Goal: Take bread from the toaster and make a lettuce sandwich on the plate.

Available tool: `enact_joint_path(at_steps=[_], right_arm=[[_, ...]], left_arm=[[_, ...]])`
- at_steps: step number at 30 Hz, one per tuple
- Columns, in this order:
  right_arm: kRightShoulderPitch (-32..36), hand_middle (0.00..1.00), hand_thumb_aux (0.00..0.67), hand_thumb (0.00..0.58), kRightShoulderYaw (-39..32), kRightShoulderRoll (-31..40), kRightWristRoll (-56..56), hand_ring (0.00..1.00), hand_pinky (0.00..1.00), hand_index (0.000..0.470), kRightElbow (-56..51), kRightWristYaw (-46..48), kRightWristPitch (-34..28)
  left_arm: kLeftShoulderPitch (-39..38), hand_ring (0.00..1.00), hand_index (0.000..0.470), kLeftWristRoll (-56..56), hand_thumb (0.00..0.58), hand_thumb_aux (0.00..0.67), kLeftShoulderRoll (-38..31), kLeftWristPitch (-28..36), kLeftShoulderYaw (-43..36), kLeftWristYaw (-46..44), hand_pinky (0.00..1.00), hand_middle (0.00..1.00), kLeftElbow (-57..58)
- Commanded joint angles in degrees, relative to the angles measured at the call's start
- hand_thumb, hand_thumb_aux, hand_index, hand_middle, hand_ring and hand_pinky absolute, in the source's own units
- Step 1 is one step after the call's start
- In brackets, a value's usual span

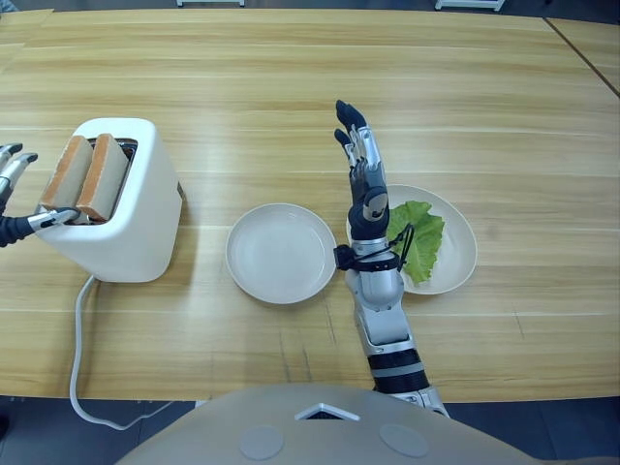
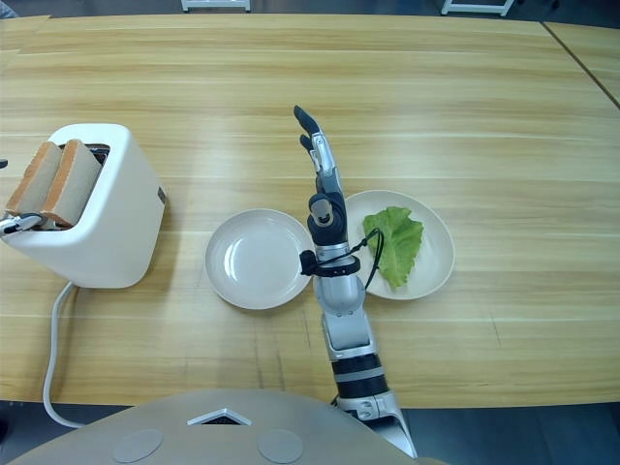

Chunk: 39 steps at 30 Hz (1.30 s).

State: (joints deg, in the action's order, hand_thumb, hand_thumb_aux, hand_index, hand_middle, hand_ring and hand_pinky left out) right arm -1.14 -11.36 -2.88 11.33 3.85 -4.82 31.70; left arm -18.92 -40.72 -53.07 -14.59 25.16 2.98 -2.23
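A white toaster (image 1: 131, 218) stands at the left with two bread slices (image 1: 87, 174) sticking up from its slots. My left hand (image 1: 17, 194) is at the toaster's left side, fingers spread; its thumb tip lies near the front end of the left slice. An empty white plate (image 1: 281, 254) sits at the centre. To its right, a second plate (image 1: 463, 254) holds a green lettuce leaf (image 1: 421, 237). My right hand (image 1: 363, 184) hovers flat between the two plates, over the lettuce plate's left rim, fingers straight and pointing away, holding nothing.
The toaster's white cable (image 1: 77, 334) runs off the near table edge at the left. The wooden table (image 1: 320, 77) stretches bare behind the plates and toaster.
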Motion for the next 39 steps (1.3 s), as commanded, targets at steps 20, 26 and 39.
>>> enact_joint_path(at_steps=[20,26,39], right_arm=[[-0.2,0.00,0.000,0.000,-0.4,-0.5,0.1,0.00,0.00,0.000,-0.8,-0.2,0.4],[-0.1,0.00,0.000,0.000,-0.4,-0.5,0.7,0.00,0.00,0.000,-1.3,-0.4,0.4],[-0.3,0.00,0.000,0.000,-0.4,-0.5,0.9,0.00,0.00,0.000,-1.3,-0.5,0.2]], left_arm=[[2.1,0.00,0.470,-0.9,0.580,0.670,7.4,7.1,-12.5,-4.0,0.00,0.00,-6.2],[1.9,0.00,0.000,-0.2,0.000,0.000,7.2,6.7,-12.3,-3.4,0.00,0.00,-5.7],[-1.0,0.00,0.000,4.4,0.000,0.000,3.6,3.7,-5.8,-6.1,0.00,0.00,-6.8]])
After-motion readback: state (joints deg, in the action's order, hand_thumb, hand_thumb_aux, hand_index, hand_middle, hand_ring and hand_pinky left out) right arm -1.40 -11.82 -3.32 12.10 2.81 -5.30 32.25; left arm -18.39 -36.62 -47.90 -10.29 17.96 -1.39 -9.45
